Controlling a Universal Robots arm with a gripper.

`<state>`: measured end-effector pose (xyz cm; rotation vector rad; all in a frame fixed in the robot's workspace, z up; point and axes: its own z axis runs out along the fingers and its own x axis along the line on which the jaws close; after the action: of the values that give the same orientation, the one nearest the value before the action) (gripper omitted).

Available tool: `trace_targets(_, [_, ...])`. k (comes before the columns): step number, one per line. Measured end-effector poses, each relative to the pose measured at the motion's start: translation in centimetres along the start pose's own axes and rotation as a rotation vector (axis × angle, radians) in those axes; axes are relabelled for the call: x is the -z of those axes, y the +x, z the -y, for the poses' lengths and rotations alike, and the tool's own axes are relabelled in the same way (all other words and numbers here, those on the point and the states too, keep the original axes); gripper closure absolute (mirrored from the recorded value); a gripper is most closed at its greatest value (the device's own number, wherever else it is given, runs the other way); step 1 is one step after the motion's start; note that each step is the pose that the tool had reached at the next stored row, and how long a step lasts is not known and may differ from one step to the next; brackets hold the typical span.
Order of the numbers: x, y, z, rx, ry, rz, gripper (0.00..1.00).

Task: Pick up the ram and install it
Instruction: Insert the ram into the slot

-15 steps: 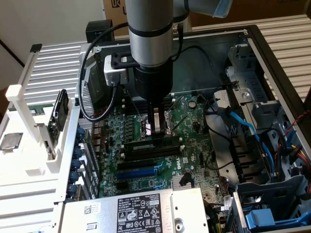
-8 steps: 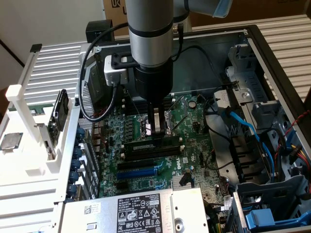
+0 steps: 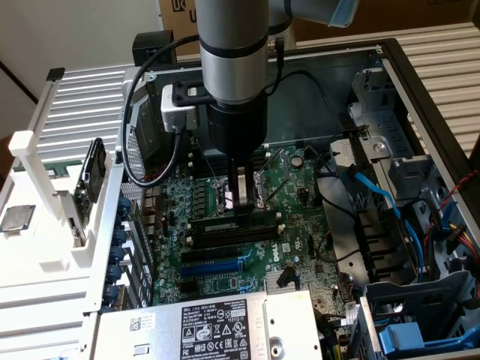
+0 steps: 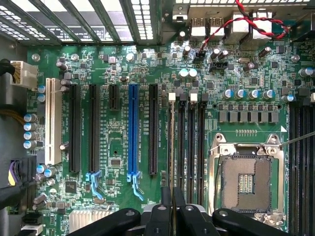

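Closest to the wrist lens, my hand (image 4: pixel 172 195) is clenched on the ram (image 4: pixel 171 142). Its two dark fingers (image 4: pixel 165 211) press against the stick's flat faces with hardly any gap between them. Seen edge-on from above, the ram appears as a thin line running out from between my fingertips. It stands upright along the outermost of the four black memory slots (image 4: pixel 191 147). That slot is the one farthest from the processor socket (image 4: pixel 244 182) and lies just beside a black expansion slot (image 4: pixel 153 128). Whether the stick is pressed fully home I cannot tell.

Beyond that black slot lies the blue expansion slot (image 4: pixel 133 128), then further black slots and a white slot (image 4: pixel 50 120). All run parallel to the ram on the green motherboard (image 4: pixel 113 73). A twisted red-and-black wire (image 4: pixel 219 30) runs over one edge of the board.

In the exterior view my arm (image 3: pixel 232 67) comes straight down into the open computer case (image 3: pixel 337 60), and the hand meets the board between the socket and the blue slot. Blue cables (image 3: pixel 379 196) lie in the bay on the exterior view's right. A labelled metal power supply (image 3: pixel 202 326) sits at the near edge, and a white rack (image 3: pixel 30 150) stands outside the case on the exterior view's left.
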<state>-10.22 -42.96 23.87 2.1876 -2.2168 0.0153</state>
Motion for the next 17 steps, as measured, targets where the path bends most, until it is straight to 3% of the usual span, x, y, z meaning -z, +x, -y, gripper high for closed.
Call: trace_targets(17, [-0.15,0.11,0.06,0.004,0.0001,0.0004,0.87])
